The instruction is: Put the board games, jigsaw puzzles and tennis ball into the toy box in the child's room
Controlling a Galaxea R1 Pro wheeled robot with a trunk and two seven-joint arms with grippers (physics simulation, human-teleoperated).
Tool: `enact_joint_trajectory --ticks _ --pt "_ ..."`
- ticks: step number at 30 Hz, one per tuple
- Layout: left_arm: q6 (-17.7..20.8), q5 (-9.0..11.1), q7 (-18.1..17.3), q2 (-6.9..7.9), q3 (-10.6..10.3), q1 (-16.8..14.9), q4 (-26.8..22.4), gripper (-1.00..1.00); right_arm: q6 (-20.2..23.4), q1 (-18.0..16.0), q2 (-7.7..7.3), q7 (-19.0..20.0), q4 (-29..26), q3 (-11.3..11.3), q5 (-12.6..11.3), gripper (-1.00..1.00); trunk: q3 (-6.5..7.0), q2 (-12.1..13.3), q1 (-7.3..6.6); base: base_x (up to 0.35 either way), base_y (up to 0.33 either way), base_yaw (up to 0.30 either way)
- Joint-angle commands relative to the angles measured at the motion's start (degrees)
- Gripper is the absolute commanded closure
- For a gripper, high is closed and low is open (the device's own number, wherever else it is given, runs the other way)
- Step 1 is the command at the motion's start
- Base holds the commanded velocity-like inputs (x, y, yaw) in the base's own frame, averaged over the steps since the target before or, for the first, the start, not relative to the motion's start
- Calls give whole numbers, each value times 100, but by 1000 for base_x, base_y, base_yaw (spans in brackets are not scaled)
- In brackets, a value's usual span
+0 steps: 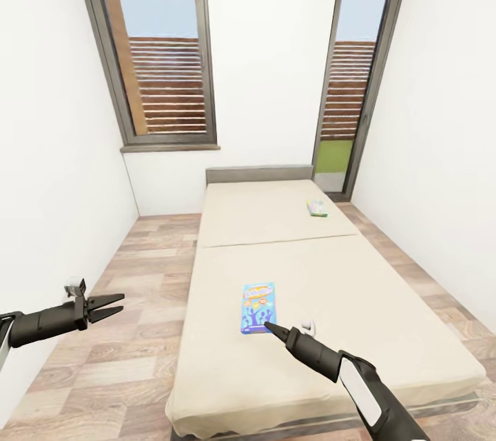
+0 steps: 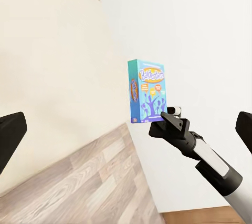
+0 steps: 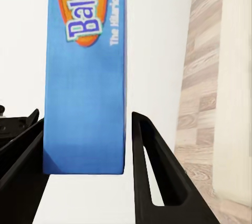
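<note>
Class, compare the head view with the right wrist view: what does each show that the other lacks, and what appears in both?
Head view alone: the whole bed with its headboard, a second board game near the far end, two tall windows, and the left gripper hovering open over the floor. Right wrist view alone: a close look at the box's printed lettering and the black fingers standing either side of its end. Both: the blue board game and the right gripper at it.
</note>
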Motion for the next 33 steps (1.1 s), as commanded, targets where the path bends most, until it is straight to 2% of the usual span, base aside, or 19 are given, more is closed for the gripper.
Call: enact_joint_trajectory --ticks 1,20,33 --pt "60 -27 -33 0 5 -2 -4 -100 41 -4 -6 -11 0 15 -54 100 19 38 -23 0 0 -205" --pt "53 -36 -33 -2 -6 -2 -8 -100 35 -4 -2 5 -9 15 -58 100 384 800 -440 0 0 -40" --pt "60 -36 -30 -29 -13 -2 -4 -100 54 -4 -22 0 -3 15 -90 100 698 1322 -725 0 0 -187"
